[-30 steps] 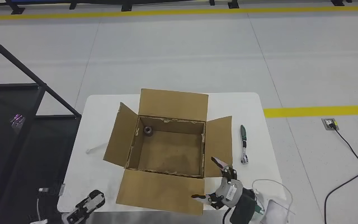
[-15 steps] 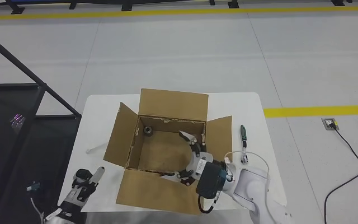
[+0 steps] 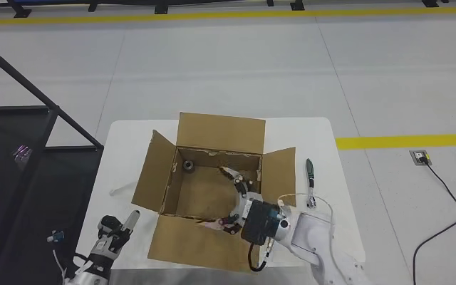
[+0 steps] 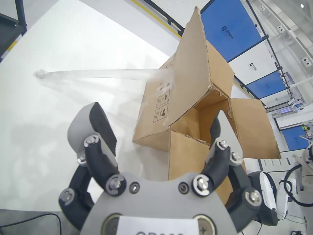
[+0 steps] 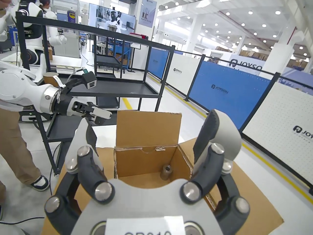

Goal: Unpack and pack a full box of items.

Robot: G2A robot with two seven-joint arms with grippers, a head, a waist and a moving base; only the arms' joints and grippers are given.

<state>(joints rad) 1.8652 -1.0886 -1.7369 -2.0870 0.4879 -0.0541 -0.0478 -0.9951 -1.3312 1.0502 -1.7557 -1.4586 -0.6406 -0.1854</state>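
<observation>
We see a white table (image 3: pixel 128 146) in the middle of the top view. A brown box (image 3: pixel 221 132) sits on the middle of it, and all four flaps are folded out. The box is open at the top. The right gripper (image 3: pixel 224 199) hangs over the lower right part of the box in the top view. Its two fingers are spread wide apart and they hold nothing. We see the same wide gap in the right wrist view (image 5: pixel 149 133). The left gripper (image 3: pixel 120 222) is at the lower left of the top view, by the table's edge and apart from the box. Its fingers are spread wide too, with nothing between them (image 4: pixel 156 123). A long clear strip (image 3: pixel 122 189) lies on the table at the left of the box, and one end touches the left flap. A tool (image 3: pixel 311 184) with a green handle lies on the table at the right, just beside the right flap. One small round metal piece (image 3: pixel 189 166) stands on the box floor in the upper left corner of the box.
</observation>
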